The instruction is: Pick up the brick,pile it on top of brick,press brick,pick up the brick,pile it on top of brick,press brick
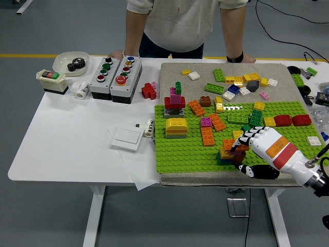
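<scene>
Green studded plastic baseplate (180, 149) covers the near part of a beige mat (169, 72) on the white tabletop (67, 139), and loose building bricks lie scattered over both. Near the baseplate's front edge stands a small stack of bricks (226, 152), orange on top with yellow and darker pieces beneath. The white-and-black robot hand (245, 145) on the right arm comes in from the lower right, its fingers (248, 137) curled over the stack's right side, the thumb low by a dark red brick (238, 150) and the fingertips at the orange top brick. The palm lies above and behind the brick, a posture that suits bearing down on it, so this looks like the seating or pressing step; whether the studs have locked cannot be told.

No left arm shows. A person stands at the far side, both hands resting on the tabletop's far edge, clear of the work. Two grey push-button boxes (115, 77), a white bowl holding a black gear (69, 63) and a flat white switch plate (127, 138) sit to the left, untouched.
</scene>
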Controlling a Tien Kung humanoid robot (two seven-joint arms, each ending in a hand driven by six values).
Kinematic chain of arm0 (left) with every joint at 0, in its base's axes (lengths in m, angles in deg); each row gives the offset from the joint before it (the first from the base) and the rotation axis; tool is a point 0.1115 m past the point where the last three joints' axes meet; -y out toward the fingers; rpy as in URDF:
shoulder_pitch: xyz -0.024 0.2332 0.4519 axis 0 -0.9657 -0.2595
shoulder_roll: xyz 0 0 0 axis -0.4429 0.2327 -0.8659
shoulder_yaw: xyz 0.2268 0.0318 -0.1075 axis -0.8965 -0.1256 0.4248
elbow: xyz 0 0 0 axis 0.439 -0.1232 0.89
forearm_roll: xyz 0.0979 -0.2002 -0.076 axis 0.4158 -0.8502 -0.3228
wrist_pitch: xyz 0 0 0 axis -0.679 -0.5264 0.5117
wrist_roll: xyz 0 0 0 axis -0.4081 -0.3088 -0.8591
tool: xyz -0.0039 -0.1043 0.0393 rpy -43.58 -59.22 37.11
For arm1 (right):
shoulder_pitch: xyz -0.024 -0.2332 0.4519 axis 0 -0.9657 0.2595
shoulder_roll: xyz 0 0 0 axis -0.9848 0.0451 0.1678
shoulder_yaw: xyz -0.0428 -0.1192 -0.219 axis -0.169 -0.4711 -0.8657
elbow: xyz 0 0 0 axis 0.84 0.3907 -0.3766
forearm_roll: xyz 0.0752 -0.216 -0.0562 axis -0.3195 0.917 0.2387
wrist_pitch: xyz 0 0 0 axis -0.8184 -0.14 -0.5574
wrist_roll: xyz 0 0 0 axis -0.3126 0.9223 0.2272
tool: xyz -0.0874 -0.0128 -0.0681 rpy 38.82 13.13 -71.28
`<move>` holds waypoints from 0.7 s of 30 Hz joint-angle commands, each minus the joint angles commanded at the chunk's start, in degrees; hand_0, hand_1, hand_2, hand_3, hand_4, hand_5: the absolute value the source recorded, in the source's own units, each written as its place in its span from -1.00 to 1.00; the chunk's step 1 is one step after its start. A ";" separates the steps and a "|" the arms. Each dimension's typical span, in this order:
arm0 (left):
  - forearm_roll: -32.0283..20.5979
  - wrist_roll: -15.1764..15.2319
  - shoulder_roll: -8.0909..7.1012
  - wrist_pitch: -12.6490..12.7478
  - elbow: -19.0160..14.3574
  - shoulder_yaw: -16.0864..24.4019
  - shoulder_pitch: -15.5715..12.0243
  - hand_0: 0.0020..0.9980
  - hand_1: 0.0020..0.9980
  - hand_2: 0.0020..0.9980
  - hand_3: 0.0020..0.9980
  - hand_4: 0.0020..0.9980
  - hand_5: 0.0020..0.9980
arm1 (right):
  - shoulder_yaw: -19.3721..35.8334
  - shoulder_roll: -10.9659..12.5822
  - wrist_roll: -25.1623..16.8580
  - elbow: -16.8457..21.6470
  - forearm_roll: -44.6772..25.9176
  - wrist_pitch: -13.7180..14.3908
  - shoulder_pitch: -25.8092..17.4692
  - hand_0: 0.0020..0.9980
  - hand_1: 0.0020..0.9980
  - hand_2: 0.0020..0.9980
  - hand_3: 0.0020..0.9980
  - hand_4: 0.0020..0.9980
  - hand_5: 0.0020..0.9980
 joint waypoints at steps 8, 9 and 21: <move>-0.13 0.02 -0.02 0.02 -0.02 -0.10 0.14 0.64 0.61 0.61 0.18 0.32 0.35 | -0.05 -0.11 0.05 -0.03 0.00 -0.05 -0.01 0.05 -0.01 0.10 0.08 0.39 -0.35; -0.15 0.02 -0.03 0.02 -0.02 -0.11 0.15 0.64 0.61 0.61 0.18 0.32 0.35 | -0.10 -0.12 0.06 -0.06 0.00 -0.07 -0.02 0.05 -0.01 0.10 0.08 0.39 -0.35; -0.30 0.04 -0.05 0.05 -0.01 -0.21 0.25 0.64 0.61 0.60 0.18 0.32 0.35 | -0.81 -0.13 0.20 -0.48 0.18 -0.41 -0.07 0.04 -0.01 0.10 0.08 0.39 -0.34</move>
